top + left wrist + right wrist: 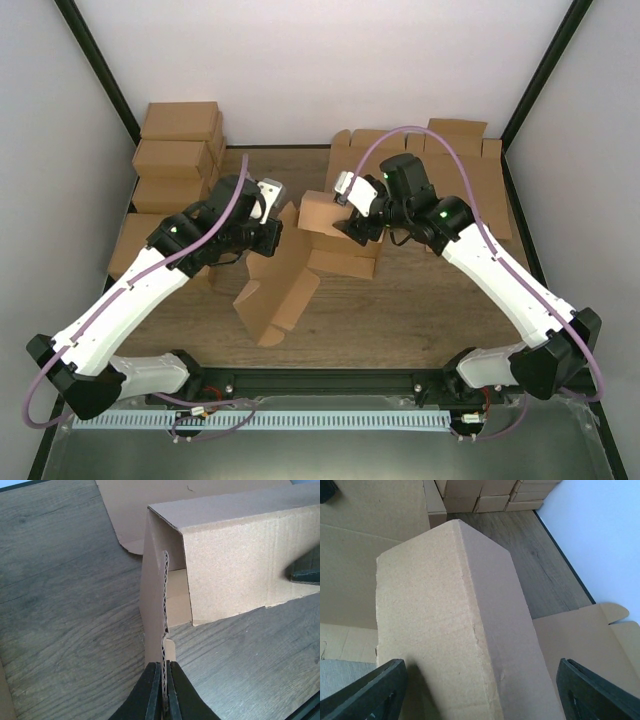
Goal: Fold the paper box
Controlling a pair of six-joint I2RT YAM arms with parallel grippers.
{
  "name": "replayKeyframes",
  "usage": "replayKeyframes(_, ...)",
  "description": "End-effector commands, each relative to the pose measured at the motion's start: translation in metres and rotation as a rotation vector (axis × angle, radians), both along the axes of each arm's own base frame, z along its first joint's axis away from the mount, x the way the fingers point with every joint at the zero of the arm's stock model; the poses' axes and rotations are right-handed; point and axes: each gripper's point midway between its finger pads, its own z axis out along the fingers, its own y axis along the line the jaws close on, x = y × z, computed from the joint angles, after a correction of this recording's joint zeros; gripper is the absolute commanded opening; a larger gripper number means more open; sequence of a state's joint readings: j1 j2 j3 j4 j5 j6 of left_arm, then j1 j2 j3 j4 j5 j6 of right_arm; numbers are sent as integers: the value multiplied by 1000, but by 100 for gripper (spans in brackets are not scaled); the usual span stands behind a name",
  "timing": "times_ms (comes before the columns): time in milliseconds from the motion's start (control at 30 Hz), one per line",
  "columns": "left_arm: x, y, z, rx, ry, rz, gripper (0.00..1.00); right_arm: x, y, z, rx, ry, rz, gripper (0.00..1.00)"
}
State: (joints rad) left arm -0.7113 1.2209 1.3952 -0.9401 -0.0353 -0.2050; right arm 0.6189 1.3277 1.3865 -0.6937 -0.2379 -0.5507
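The paper box (285, 288) stands half folded in the middle of the table (420, 310), between the two arms. One long panel stands up at an angle toward the near edge, and the far part is raised into a hollow wall. From above, the arms cover the places where they meet the box, so the contact is hard to see there.

The left gripper (275, 236) is pressed together on one thin flap (152, 605) of the box. Its wrist camera shows the wavy cardboard edge going down between the two closed fingers (150, 695); the lowest part of the flap is hidden between them.

The right gripper (356, 232) has its jaws wide, one on each side of the raised wall. In its own camera only the finger ends show in the bottom corners, and the rest is cut off. On the right side there is free space between finger and cardboard; on the left side I cannot tell whether the finger touches. In the left wrist view a dark tip (306, 574), mostly cut off by the right border, lies at the outer wall of the box.

At the back left stand small cartons (180, 150), partly behind the left arm. At the back right lie flat cardboard sheets (470, 165), partly under the right arm.
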Motion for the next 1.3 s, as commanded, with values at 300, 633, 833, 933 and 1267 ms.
replayKeyframes(300,4,-12,6,-46,-23,-38,4,-2,-1,-19,-183,-69,-8,81)
replayKeyframes(633,5,-17,6,-67,-14,-42,4,22,-13,-42,-335,-208,-152,76)
replayKeyframes(833,5,-18,8,-75,-17,-43,4,20,-11,-49,-367,-310,-132,73)
replayKeyframes(933,5,-19,9,-82,-19,-48,4,23,-11,-46,-373,-411,-146,72)
replayKeyframes(1267,1,-38,17,-172,-4,-111,4,17,4,-47,-389,-694,-68,58)
